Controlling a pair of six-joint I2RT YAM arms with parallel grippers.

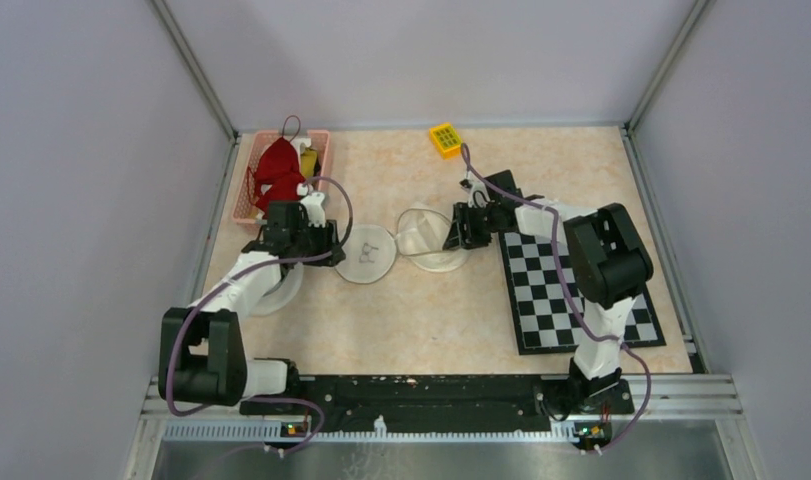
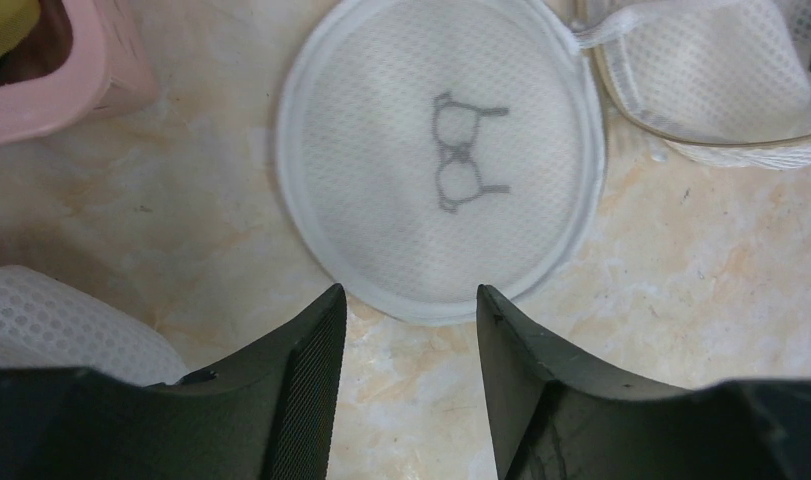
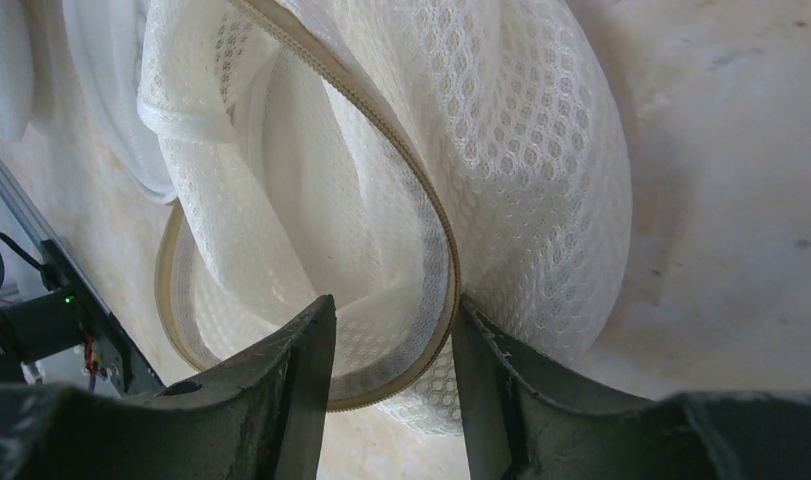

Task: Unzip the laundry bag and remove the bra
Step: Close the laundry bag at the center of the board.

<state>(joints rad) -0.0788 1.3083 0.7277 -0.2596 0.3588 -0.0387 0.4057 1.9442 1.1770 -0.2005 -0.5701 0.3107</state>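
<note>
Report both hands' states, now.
Left hand: open, holding nothing, at the rim of the round mesh panel.
Right hand: astride the zipper edge of the laundry bag; grip cannot be told.

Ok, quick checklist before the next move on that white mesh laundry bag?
1. White mesh laundry bag unzipped: ok, its zipper rim gapes.
2. Right gripper clamped on the rim: cannot tell; the rim sits between its fingers.
3. Left gripper free: ok, open, nothing held, at the round white mesh panel.
4. Bra inside bag: cannot tell, only mesh shows.
</note>
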